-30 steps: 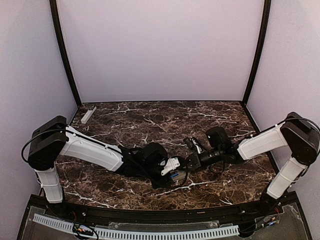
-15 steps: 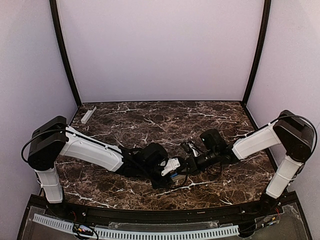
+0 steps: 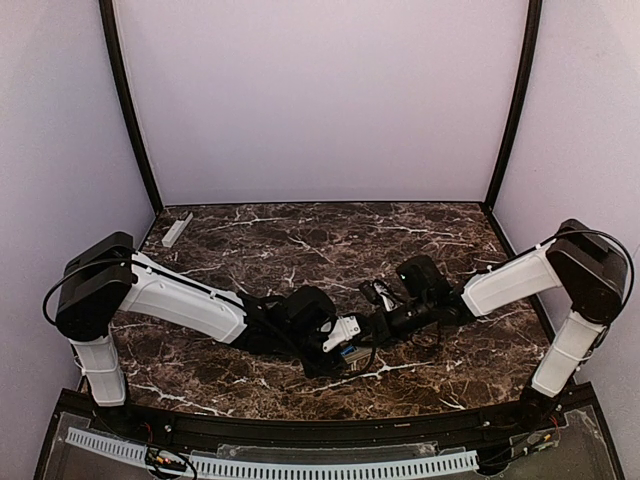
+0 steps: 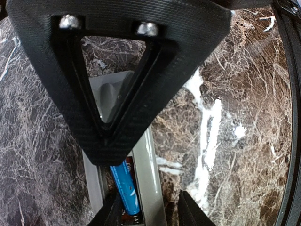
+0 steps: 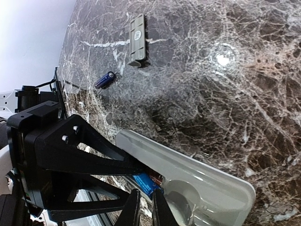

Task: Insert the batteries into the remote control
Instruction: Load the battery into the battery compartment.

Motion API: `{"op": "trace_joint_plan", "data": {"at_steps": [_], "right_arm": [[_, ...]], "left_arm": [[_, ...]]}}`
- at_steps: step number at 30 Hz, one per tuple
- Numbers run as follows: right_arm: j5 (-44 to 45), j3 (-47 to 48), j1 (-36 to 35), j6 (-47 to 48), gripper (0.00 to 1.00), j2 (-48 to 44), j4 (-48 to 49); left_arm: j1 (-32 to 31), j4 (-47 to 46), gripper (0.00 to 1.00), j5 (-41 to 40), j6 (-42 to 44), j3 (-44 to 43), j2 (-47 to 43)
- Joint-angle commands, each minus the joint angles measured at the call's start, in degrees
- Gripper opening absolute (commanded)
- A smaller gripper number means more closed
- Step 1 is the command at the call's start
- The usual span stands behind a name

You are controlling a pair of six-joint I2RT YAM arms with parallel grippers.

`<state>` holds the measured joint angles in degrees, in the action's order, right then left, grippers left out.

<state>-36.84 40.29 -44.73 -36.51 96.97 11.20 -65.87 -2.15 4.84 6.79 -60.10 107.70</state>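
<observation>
The remote control [image 4: 149,165] lies back side up on the marble, its battery bay open; it also shows in the right wrist view [image 5: 202,179] and in the top view [image 3: 346,327]. One blue battery [image 4: 126,186] sits in the bay, its lower end near the spring. My right gripper [image 5: 145,193] is shut on the upper end of this battery [image 5: 145,182]. My left gripper [image 4: 149,203] is open over the remote's end, one finger above the bay, the other beside the remote and clear of it. A second blue battery [image 5: 104,80] lies loose on the table.
A grey battery cover [image 5: 137,40] lies flat near the loose battery. A narrow pale grey bar [image 3: 177,229] lies at the far left back corner. Both grippers [image 3: 358,335] meet at the table's middle front.
My right arm has moved a little to the left, toward the left gripper and the remote. The left arm and the remote have stayed in place.
</observation>
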Motion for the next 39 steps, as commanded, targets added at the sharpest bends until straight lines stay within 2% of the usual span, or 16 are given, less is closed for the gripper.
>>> {"op": "trace_joint_plan", "data": {"at_steps": [1,6,9,27,39], "right_arm": [[2.1,1.6,-0.6,0.7,0.10,0.4,-2.0],[2.1,1.6,-0.7,0.8,0.11,0.5,-2.5],[1.9,1.6,-0.8,0.7,0.16,0.4,-2.2],[1.7,2.2,-1.4,1.2,0.08,1.1,-2.9],[2.1,3.0,-2.6,1.9,0.03,4.8,-4.1]], "left_arm": [[-0.3,2.8,0.42,-0.3,-0.6,-0.6,1.0],[-0.3,2.9,0.41,-0.2,-0.6,-0.6,1.1],[-0.3,2.9,0.41,-0.1,-0.6,-0.6,1.1],[-0.3,2.9,0.41,-0.1,-0.7,-0.9,1.5],[-0.4,2.6,0.42,-0.1,-0.8,-0.7,2.1]]}}
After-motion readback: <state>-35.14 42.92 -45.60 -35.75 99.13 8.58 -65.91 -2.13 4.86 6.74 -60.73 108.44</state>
